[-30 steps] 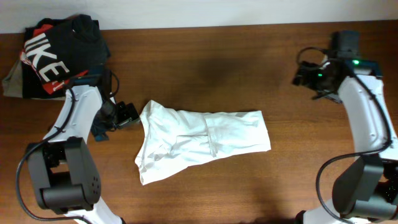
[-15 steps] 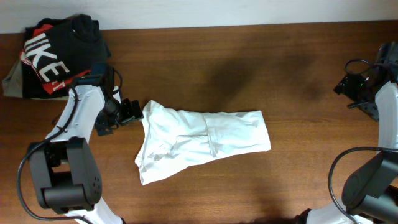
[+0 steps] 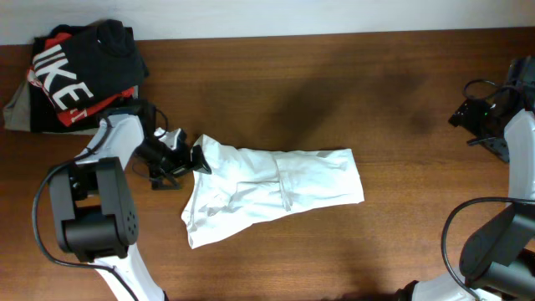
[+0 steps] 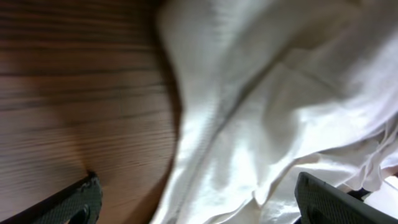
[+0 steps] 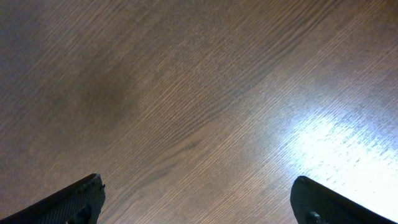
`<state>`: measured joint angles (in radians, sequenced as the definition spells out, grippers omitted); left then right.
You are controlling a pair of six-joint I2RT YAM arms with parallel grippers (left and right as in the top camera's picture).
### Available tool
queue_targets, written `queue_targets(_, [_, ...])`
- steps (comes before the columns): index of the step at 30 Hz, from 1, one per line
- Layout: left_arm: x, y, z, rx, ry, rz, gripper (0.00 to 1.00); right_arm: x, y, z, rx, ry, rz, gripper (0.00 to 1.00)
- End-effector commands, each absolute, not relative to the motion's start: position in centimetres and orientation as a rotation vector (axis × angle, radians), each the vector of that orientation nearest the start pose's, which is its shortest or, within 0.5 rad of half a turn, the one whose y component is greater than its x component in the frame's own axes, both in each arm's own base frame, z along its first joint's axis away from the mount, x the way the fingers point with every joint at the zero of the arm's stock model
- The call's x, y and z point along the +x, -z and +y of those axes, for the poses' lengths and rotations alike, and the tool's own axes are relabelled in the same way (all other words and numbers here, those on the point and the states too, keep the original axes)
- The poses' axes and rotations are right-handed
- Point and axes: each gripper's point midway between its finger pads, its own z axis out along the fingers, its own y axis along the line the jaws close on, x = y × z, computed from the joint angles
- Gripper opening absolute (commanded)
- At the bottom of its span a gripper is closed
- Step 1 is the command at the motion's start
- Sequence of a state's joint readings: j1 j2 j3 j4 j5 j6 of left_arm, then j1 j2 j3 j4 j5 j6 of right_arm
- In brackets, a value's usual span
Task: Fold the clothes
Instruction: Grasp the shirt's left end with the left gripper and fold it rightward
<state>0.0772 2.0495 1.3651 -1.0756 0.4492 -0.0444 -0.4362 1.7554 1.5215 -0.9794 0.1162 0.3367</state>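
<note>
The clothes, a crumpled white T-shirt, lie in the middle of the wooden table. My left gripper is at the shirt's upper left corner, low over the table. In the left wrist view white fabric fills most of the frame and runs between the two wide-apart fingertips of my left gripper, which stands open. My right gripper is far off at the table's right edge. In the right wrist view my right gripper is open over bare wood, with nothing between its fingers.
A black shirt with white letters and red is bunched at the far left corner, on top of a grey-olive garment. The left arm's base stands near the front left. The right arm runs along the right edge.
My left gripper has moved right and down until its open fingers reach the shirt's left edge. The right arm swung out to the right edge a second ago and has held still since.
</note>
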Motion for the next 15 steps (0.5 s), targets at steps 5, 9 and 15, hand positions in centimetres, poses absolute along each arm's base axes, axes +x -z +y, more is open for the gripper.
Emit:
queue_targets(5, [29.9, 2.5, -9.4, -0.124, 0.896, 3.225, 0.99, 35.8, -14.5, -19.5, 1.098, 0.218, 2.56, 0.99])
queue_targets(9, [29.8, 2.7, -10.5, -0.05, 0.867, 3.228, 0.74, 35.9, -14.5, -19.5, 1.098, 0.218, 2.559, 0.99])
queue_targets(15, [30.1, 3.9, -8.4, -0.188, 0.585, 3.287, 0.01, 35.9, -14.5, -19.5, 1.098, 0.218, 2.559, 0.99])
